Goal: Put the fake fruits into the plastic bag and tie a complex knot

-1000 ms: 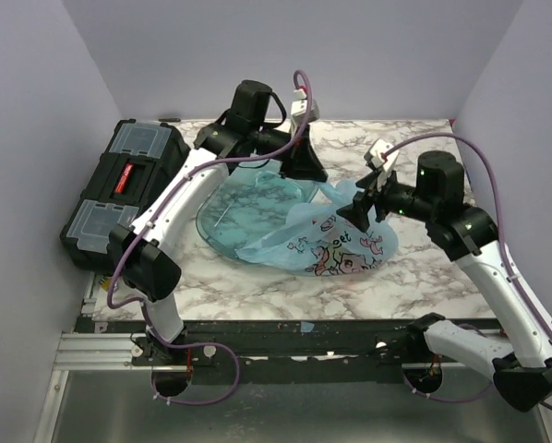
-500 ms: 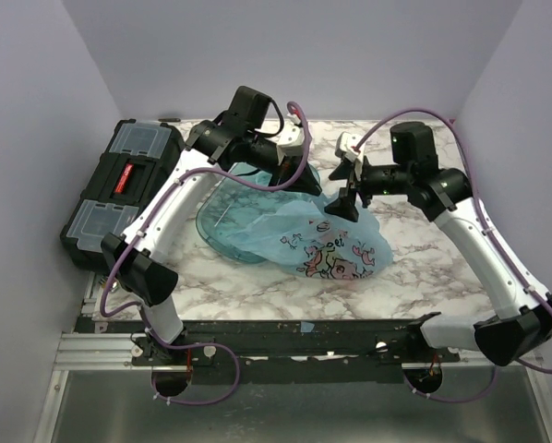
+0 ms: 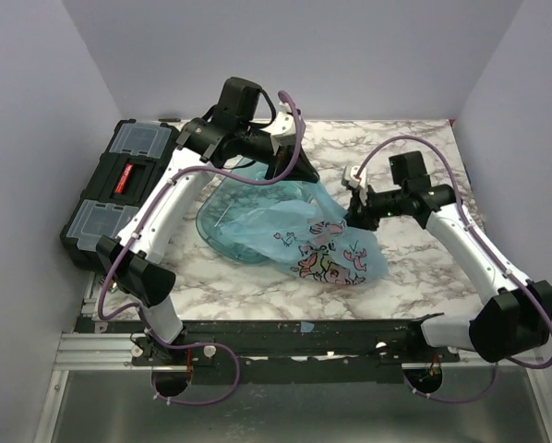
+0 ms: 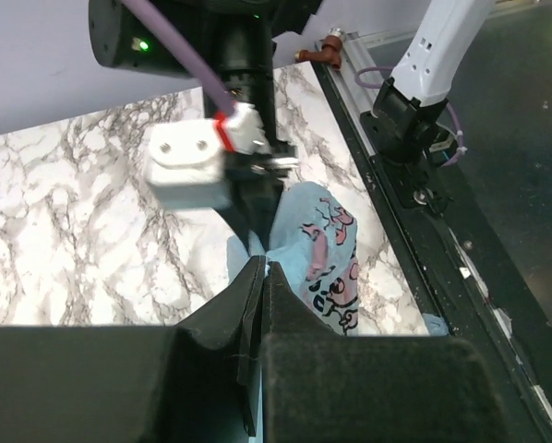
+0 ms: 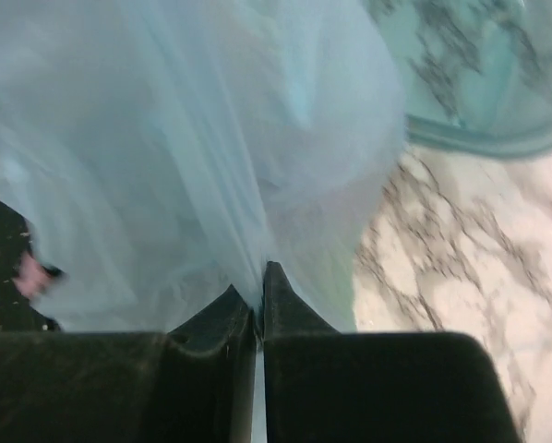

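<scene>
Grip right: right gripper (image 5: 256, 281) jaws pressed almost together, thin film of plastic bag (image 3: 336, 251) pinched in the slit; fingers (image 5: 290, 318) black, matte, wedge-shaped.
Grip left: left gripper (image 4: 261, 268) jaws squeezed to a hairline gap, scrap of blue film right at the tips, looks nipped; same black tapered wedges.
Bag position: on table (image 3: 424, 272) between the two grippers, right of centre; upper left corner drawn up to left gripper, upper right edge gathered at right gripper; lower left part overlaps tray (image 3: 216, 226).
Bag material: light-blue, translucent, crinkly; folds fan out of the right pinch; pink-and-white cartoon print on the bulging lower body.
Bag contents: cannot tell, print and folds hide the inside.
Neck: film stretched between the two pinches; twisted or tied, cannot tell.
Tray: rigid clear teal, oval, raised rim, flat on table, left of bag.
Table: white marble pattern, grey veins, smooth.
Arms: left arm (image 3: 170, 198) white shell with black joints, reaching over tray; right arm (image 3: 484, 263) same build, bent in from the right; purple cable (image 3: 387, 146) looping over each.
Box: toolbox (image 3: 119, 189) black hard plastic, rectangular, clear-lidded compartments, red latch, at left edge of table, well apart from bag.
Walls: plain pale lilac panels.
</scene>
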{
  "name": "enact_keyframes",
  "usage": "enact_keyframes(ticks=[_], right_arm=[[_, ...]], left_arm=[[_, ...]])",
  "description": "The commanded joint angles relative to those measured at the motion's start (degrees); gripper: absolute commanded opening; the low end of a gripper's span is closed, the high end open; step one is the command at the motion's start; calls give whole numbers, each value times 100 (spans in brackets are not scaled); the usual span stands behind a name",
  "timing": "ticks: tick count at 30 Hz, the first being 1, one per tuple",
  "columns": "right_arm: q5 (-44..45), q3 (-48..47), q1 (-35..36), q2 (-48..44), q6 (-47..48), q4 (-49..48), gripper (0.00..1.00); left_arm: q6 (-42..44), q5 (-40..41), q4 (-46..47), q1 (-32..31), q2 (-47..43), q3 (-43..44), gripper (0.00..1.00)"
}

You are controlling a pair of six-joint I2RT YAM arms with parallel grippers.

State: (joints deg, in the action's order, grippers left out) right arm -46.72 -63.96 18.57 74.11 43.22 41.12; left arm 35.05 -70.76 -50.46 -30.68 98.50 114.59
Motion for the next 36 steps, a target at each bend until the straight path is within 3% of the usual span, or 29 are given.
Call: enact_keyframes(ticks=[1,3,4,7,9,16,20,27,35,36], right_arm=[[-156,-122,-814,297,308,117,7],[-289,-524,-933,400,346,335,10],[-357,-747,-939,403,353,484,20],[-686,-1196,-932,241,-29,615,63],[-871,-1421,-934,28,-340,571,79],[-1590,-1684,-853,-480,-78,748,92],[-1643,-1701,-489,-309,-408,106,98],[-1215,-1140,288,251,-975,-1421,95],[-468,43,175,605,308,-899,43],[-438,210,161,605,401,-917,27]], left_arm=[[360,71,-112,97,-309,18,0],[415,125,-151,97,-317,-61,0],[411,150,-129,97,-329,-95,0],[357,209,42,75,-340,-169,0],[345,221,126,62,-328,-182,0],[599,230,59,9,-312,-125,0],[644,221,18,-39,-326,-120,0],[576,249,12,-96,-212,129,0],[252,187,217,3,-313,238,0],[165,186,281,29,-331,244,0]])
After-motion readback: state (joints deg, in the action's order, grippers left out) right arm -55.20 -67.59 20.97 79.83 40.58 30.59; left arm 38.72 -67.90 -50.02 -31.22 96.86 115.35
